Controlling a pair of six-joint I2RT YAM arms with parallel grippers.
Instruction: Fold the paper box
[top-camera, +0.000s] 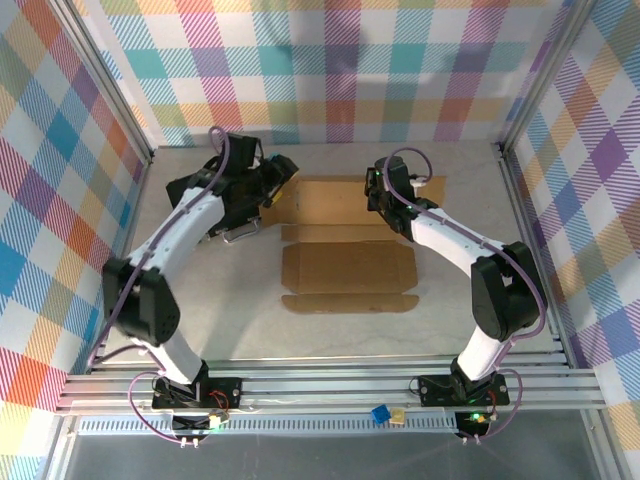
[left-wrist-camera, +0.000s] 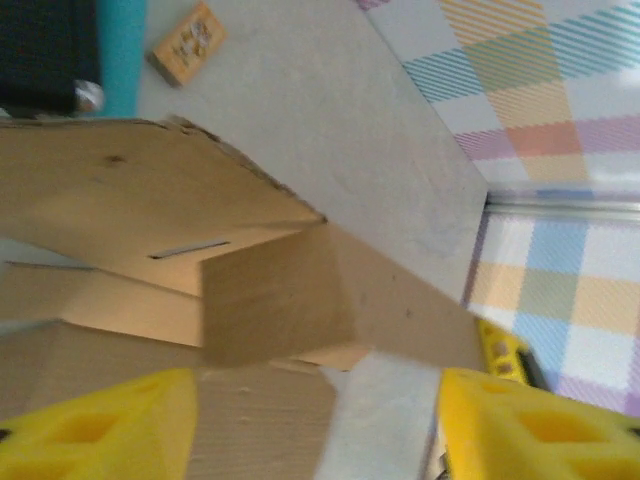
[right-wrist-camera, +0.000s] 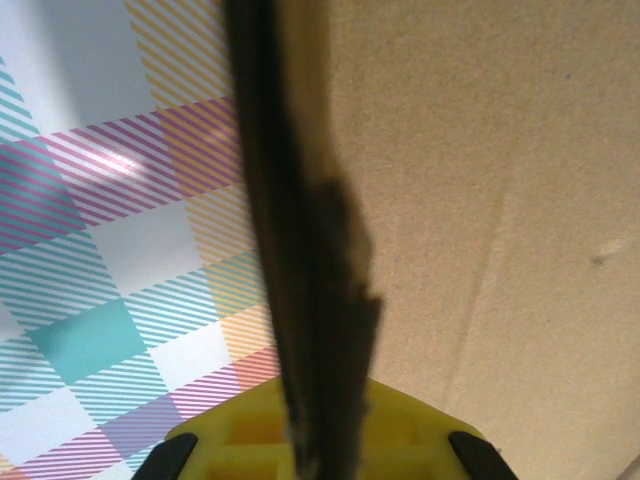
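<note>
**One paper box (top-camera: 348, 265), brown cardboard, mostly flat, mid-tabletop (top-camera: 330, 335)**

At left, the left tool (top-camera: 278, 178): yellow fingers (left-wrist-camera: 100, 435) spread wide, released, short of a raised flap at the box's far-left corner; black case (left-wrist-camera: 40, 45) nearby. At right, the right tool (top-camera: 383, 195): clenched on the edge of the box's far-right flap.

We're scanning for lettering and find nothing we can read. The paper box (top-camera: 347, 266) shows plain brown faces. The small tan block (left-wrist-camera: 186, 41) on the counter (left-wrist-camera: 330, 110) carries pale marks, too blurred to make out.
</note>
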